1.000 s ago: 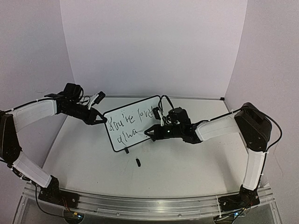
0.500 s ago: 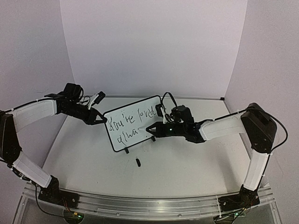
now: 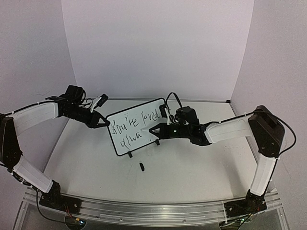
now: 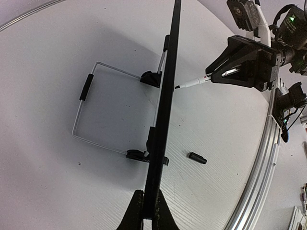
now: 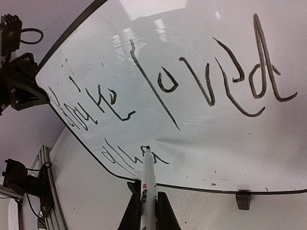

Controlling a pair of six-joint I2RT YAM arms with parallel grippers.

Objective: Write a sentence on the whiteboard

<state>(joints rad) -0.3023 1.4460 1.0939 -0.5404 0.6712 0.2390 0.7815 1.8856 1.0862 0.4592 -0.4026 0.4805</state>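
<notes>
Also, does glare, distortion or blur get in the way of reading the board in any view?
Right wrist: bright glare on the whiteboard near the picture's top, yet the sentence is sharp, just tilted. Left wrist: wide-angle distortion curves the table rail; the board is edge-on, no writing shows. Top external: even, soft light; script small and hard to read.

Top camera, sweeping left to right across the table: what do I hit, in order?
left gripper, clamped on the board's edge → whiteboard → right gripper, holding the marker. The marker cap lies within the board's span, so it is left out.
</notes>
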